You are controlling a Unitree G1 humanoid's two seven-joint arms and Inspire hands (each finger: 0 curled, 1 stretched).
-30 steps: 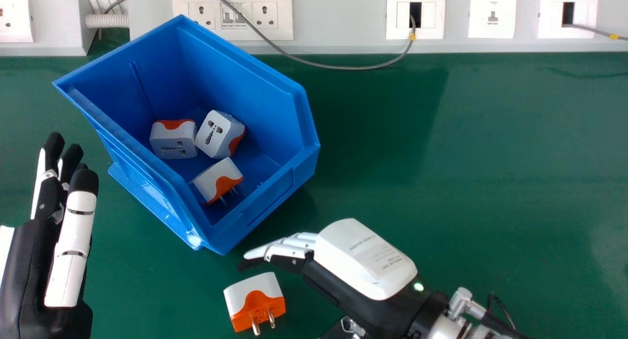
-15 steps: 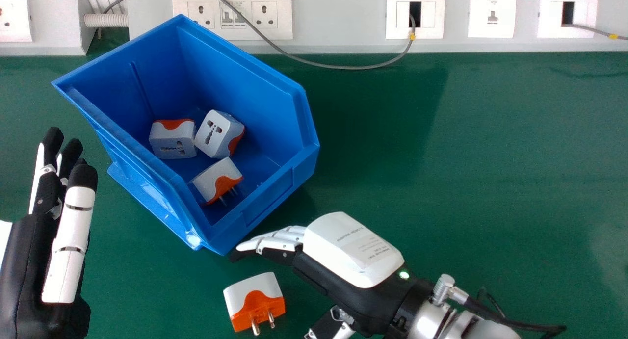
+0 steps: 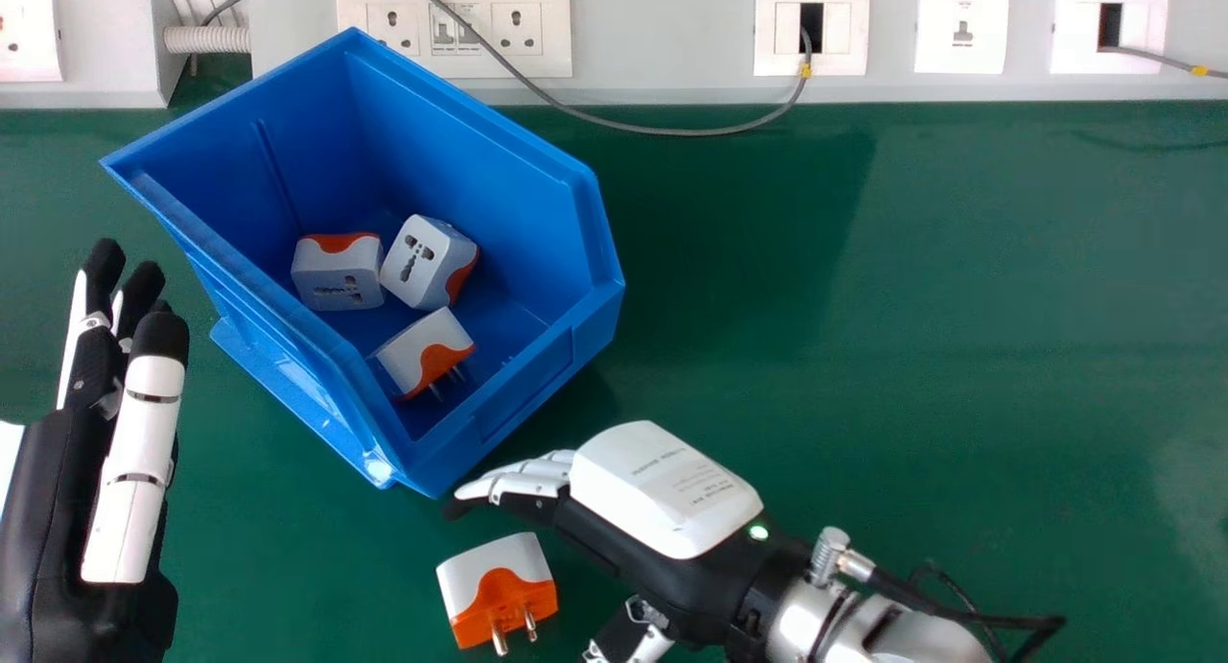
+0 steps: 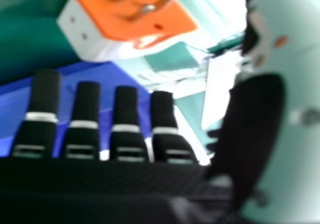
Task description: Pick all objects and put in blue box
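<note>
R fingers point(image 3: 532, 481) moved left, L fingers point(image 3: 93, 361) fwd, both straight, empty; box point(image 3: 460, 116): 3 adapters point(image 3: 336, 270).

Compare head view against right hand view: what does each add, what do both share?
Head view adds: three adapters inside the blue box, wall sockets, grey cable, back of the right hand.

Right hand view adds: two small dark holes in the loose adapter's white side, black inner faces of the fingers.

Both: loose adapter's orange part and metal pins, some of the box, right hand, green table.
</note>
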